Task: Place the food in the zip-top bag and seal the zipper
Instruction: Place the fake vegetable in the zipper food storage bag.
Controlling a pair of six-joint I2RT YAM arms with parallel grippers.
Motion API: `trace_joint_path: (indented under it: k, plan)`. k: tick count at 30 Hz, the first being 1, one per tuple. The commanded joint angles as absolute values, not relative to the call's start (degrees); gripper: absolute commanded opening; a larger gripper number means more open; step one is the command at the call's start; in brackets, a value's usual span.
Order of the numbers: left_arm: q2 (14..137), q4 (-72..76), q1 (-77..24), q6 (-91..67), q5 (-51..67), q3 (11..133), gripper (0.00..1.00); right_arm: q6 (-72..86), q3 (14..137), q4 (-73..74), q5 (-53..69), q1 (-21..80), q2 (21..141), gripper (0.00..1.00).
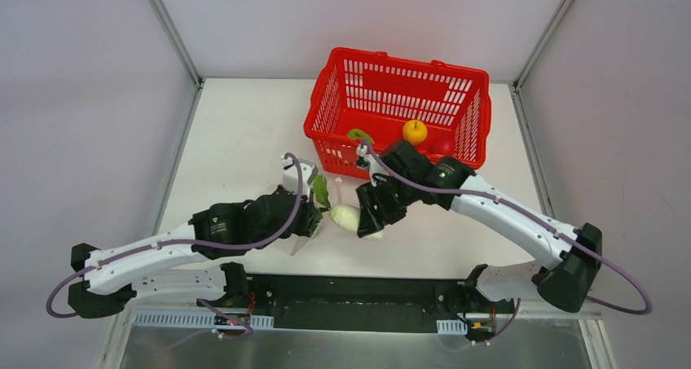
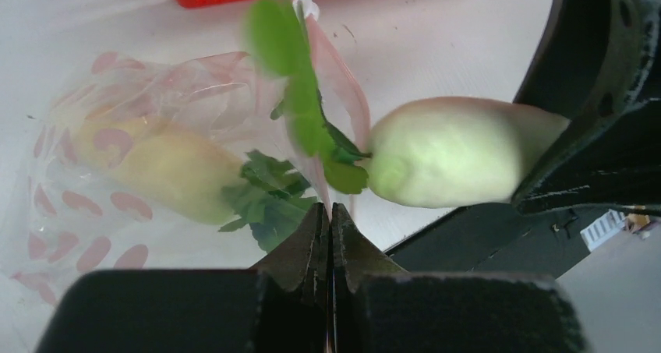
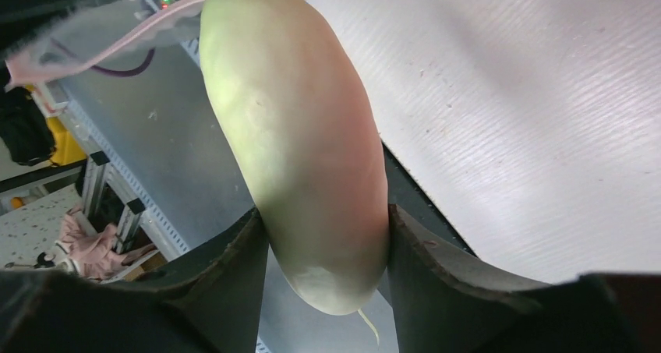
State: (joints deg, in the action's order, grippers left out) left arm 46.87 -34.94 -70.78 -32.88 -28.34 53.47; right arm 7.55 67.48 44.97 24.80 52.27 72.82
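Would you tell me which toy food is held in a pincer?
The long white toy radish, clamped in the right pincer; the yellow ball and red ball lie in the red mesh basket.

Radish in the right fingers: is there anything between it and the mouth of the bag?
Nothing foreign shows. The radish, held by the right fingers, has its own leaves at the zipper of the zip-top bag, whose edge the left fingers pinch. A yellow piece lies deeper inside.

white table (image 1: 236, 141) enclosed by pale grey walls (image 1: 81, 100).
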Motion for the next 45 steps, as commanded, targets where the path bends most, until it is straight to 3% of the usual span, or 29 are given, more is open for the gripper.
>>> trace_joint_path:
  k: [1, 14, 21, 30, 34, 40, 45]
  plan:
    - [50.8, -32.5, -71.1, -30.2, -23.7, 56.3, 0.00, 1.9, 74.3, 54.1, 19.8, 53.1, 78.9, 0.31]
    - [53.4, -30.4, -72.9, -29.1, -23.3, 56.4, 0.00, -1.6, 77.2, 58.1, 13.8, 56.8, 72.3, 0.32]
    - [56.8, -28.4, -75.2, -25.0, -18.0, 58.2, 0.00, -2.1, 78.5, 58.1, 15.3, 56.8, 78.2, 0.31]
    - [58.7, -28.3, -76.6, -24.5, -19.6, 60.3, 0.00, -3.5, 77.7, 58.5, 17.6, 57.2, 80.4, 0.31]
    - [57.1, -25.9, -76.6, -27.3, -24.6, 58.8, 0.00, -2.1, 75.3, 54.1, 21.4, 57.6, 78.4, 0.34]
    - [55.1, -15.9, -76.6, -27.5, -20.7, 55.6, 0.00, 4.0, 74.6, 46.6, 20.2, 57.6, 76.7, 0.40]
    - [55.2, -13.8, -76.9, -26.6, -19.3, 55.4, 0.00, 9.8, 70.6, 36.3, 26.4, 57.6, 75.3, 0.38]
